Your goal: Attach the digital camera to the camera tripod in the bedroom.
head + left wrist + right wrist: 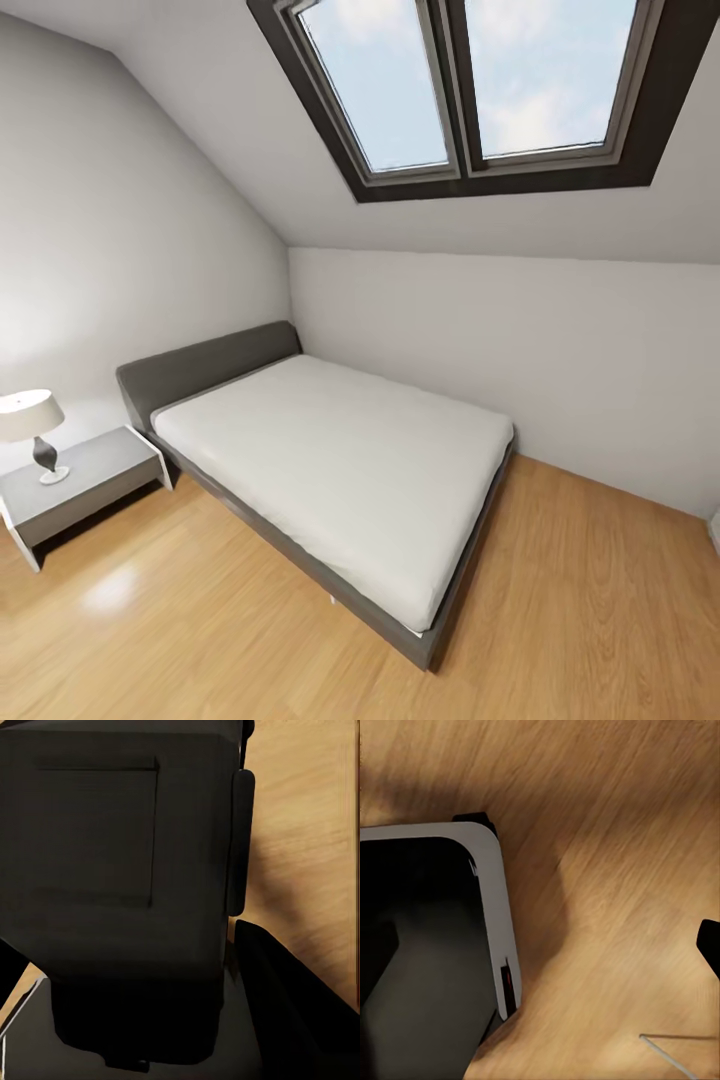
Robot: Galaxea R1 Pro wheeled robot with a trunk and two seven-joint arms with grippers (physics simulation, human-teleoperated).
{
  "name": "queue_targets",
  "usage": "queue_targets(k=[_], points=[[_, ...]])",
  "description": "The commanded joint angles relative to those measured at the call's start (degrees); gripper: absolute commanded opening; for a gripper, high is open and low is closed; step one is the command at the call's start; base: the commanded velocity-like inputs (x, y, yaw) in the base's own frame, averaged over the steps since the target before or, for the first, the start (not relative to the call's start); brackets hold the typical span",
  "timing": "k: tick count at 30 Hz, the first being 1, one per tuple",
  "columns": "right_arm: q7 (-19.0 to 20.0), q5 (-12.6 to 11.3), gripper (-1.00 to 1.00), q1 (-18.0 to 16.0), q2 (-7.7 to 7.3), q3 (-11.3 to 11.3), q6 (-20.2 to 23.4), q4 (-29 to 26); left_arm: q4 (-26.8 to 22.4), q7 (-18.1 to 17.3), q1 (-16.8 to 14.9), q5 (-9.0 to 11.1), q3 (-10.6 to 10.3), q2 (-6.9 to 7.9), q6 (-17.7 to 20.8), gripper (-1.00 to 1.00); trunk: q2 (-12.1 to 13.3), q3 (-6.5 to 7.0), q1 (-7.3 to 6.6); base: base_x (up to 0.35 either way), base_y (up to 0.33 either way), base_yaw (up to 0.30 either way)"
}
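A bedroom: one lamp (pixel 30 425) on one nightstand (pixel 85 490) at 8 o'clock, one grey-framed bed (pixel 340 470) centre, one skylight (pixel 480 85) at 12. Left wrist view: a dark boxy object (pixel 112 885), unidentifiable. Grip of either hand cannot be told.

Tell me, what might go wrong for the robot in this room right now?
The camera and tripod aren't in sight, so it may hunt in the wrong spot. Driving on, its base could bump the grey-framed bed with the white mattress or the small white nightstand, perhaps toppling the white-shaded table lamp. The light wood plank floor beside the bed looks open, leaving turning room.
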Motion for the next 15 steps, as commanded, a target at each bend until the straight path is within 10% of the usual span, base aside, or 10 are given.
queue_targets(k=[1,15], points=[[0.13,0.6,1.0,-0.07,-0.04,-0.47,-0.31,0.15,0.0,-0.65,-0.04,-0.07,-0.08,0.02,-0.05,-1.0,0.35,0.1,-0.22,0.0,0.0,0.0],[0.18,0.56,1.0,-0.07,-0.05,-0.42,-0.32,0.15,0.09,-7.61,0.13,-0.07,-0.08,0.06,0.07,-1.0,5.97,2.62,-3.29,0.0,0.0,0.0]])
